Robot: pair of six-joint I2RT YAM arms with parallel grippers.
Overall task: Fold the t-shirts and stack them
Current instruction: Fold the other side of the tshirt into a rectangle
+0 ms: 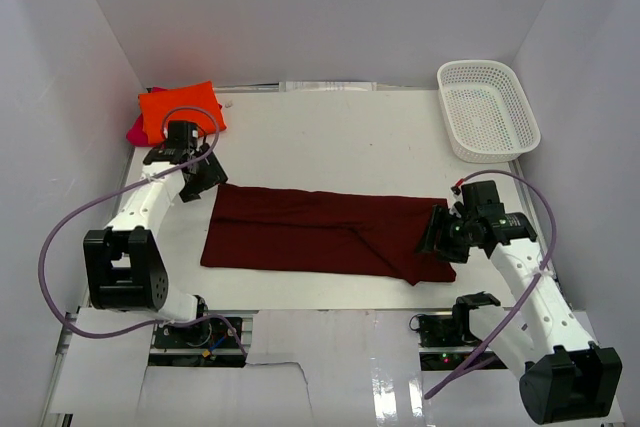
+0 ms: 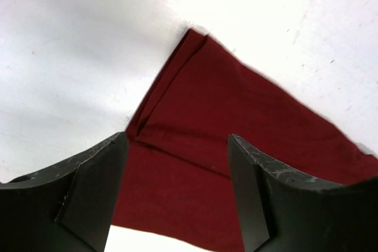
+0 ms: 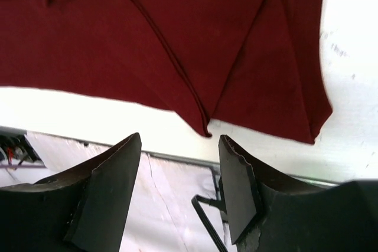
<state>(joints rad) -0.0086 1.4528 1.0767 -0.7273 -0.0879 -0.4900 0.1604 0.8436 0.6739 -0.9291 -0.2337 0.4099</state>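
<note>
where white walls [image 1: 300, 7] enclose the table [image 1: 330, 137], a maroon shirt [image 1: 310, 232] lies flat.

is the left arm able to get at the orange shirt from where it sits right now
Probably yes. The orange t-shirt lies folded in the far left corner, just beyond the left gripper, with nothing on top of it. That gripper is open and empty over a corner of the maroon t-shirt.
</note>
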